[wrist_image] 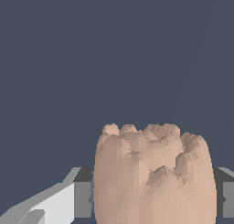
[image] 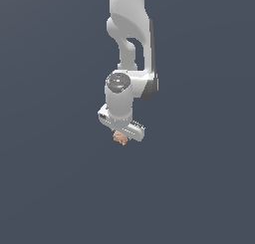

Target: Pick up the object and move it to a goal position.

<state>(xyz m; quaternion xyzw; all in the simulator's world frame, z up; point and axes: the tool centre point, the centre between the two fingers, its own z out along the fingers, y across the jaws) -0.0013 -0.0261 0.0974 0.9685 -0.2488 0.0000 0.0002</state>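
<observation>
The object [image: 120, 137] is a small lumpy pinkish-tan blob that peeks out just below the white hand of the arm in the exterior view. In the wrist view the object [wrist_image: 153, 177] fills the space between the two fingers, with one finger pad [wrist_image: 82, 199] against one side and the other pad [wrist_image: 228, 199] against the opposite side. My gripper [image: 121, 136] is shut on the object, and its fingers are mostly hidden behind the hand in the exterior view.
A plain dark blue-grey surface [image: 50, 188] fills the rest of both views. The white arm [image: 129, 34] comes down from the top middle of the exterior view.
</observation>
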